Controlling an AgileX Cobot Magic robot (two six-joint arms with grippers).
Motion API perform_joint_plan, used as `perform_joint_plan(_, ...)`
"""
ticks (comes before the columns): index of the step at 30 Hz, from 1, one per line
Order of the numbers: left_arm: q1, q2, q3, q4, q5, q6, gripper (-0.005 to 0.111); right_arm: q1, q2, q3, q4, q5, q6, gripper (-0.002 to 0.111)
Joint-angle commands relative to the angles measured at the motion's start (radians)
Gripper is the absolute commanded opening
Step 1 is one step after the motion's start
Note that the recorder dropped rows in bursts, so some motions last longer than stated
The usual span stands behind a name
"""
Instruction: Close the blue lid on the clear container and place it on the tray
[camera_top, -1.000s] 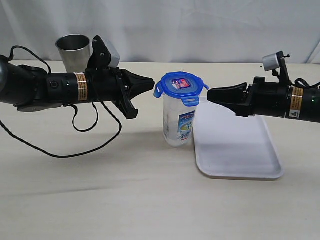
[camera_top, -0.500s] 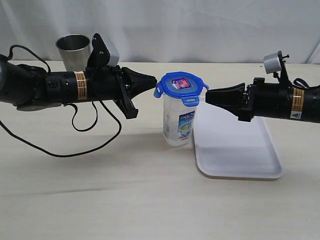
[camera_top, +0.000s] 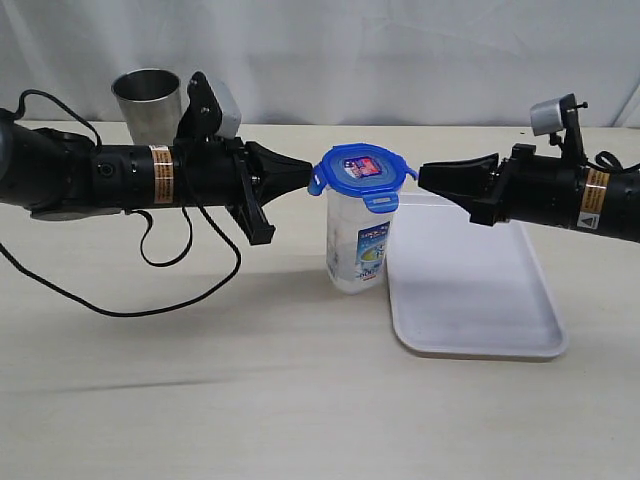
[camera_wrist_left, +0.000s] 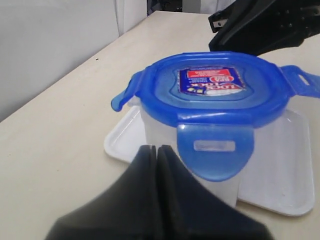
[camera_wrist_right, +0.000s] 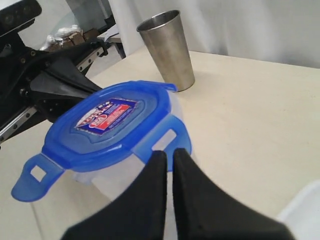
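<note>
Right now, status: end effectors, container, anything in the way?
Left end effector and right end effector shut, flanking blue lid. Lid on clear container, flaps out, beside tray. Steel cup at back, clear.

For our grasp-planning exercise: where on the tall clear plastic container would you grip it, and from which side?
Probably the narrow wall of the tall clear plastic container, below the round blue plastic lid, whose flaps stick out. It stands upright, so come in level, from the side of the flat white tray, where it must go.
</note>
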Motion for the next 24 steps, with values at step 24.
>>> perform_joint_plan(24,-0.002,-0.076,-0.007,0.097,0.057,-0.124,0.000,-0.001,-0.001,-0.001,-0.080,-0.041,-0.019,0.005)
